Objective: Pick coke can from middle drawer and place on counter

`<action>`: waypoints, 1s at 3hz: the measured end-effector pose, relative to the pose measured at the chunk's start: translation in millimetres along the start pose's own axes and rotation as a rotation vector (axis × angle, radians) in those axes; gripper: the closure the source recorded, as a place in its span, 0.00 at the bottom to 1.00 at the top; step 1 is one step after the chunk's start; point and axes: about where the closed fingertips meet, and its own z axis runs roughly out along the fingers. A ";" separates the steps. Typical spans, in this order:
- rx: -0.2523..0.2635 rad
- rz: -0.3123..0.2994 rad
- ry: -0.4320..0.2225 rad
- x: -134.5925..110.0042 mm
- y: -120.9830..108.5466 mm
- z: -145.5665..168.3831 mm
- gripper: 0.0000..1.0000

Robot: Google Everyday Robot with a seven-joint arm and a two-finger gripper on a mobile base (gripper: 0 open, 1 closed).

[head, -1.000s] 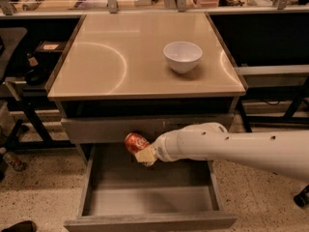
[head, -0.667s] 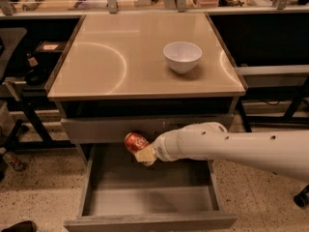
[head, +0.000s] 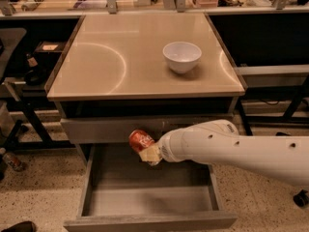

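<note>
The coke can point(head: 139, 140) is red with a silvery end and is tilted, held at the tip of my gripper point(head: 147, 152), which is shut on it. The can hangs above the back left part of the open middle drawer point(head: 145, 197), just in front of the grey drawer front above it. The drawer's grey inside is bare. My white arm point(head: 231, 146) reaches in from the right. The tan counter point(head: 111, 62) lies above and behind the can.
A white bowl point(head: 182, 56) stands on the right part of the counter. A closed grey drawer front point(head: 96, 128) sits under the counter. Black frames and shelves flank the cabinet on both sides. A cluttered bench runs along the back.
The gripper and can have risen very slightly; otherwise nothing has visibly changed.
</note>
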 end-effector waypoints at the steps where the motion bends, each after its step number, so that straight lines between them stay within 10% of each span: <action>1: 0.049 0.001 -0.020 -6.0 5.9 -47.8 1.00; 3: 0.062 -0.018 -0.049 -30.9 11.7 -70.0 1.00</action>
